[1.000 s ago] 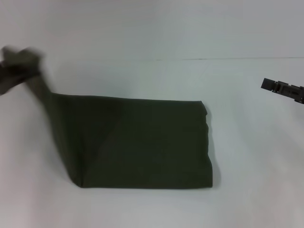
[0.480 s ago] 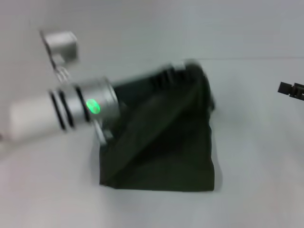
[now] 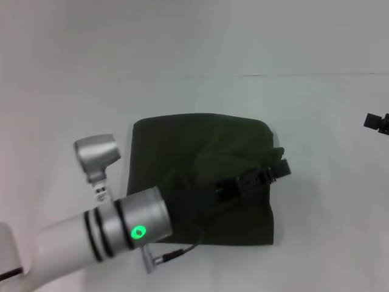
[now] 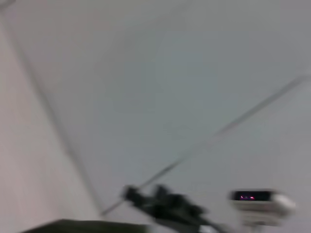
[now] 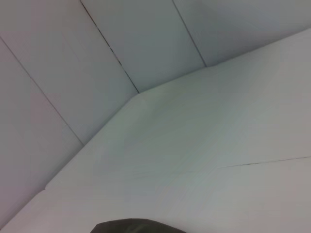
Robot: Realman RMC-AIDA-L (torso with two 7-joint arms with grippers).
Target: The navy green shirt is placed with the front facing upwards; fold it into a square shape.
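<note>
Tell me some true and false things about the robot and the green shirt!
1. The shirt is folded into a roughly square shape on the table. True.
2. The left hand is over the shirt's right side. True.
3. The right hand is holding the shirt. False: it sits off at the table's right edge, away from the cloth.
4. The shirt's lettering shows on top. False: only plain green shows.

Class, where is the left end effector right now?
In the head view, the left end effector is over the right edge of the folded navy green shirt, mid-table. The right end effector is far off at the right edge.
</note>
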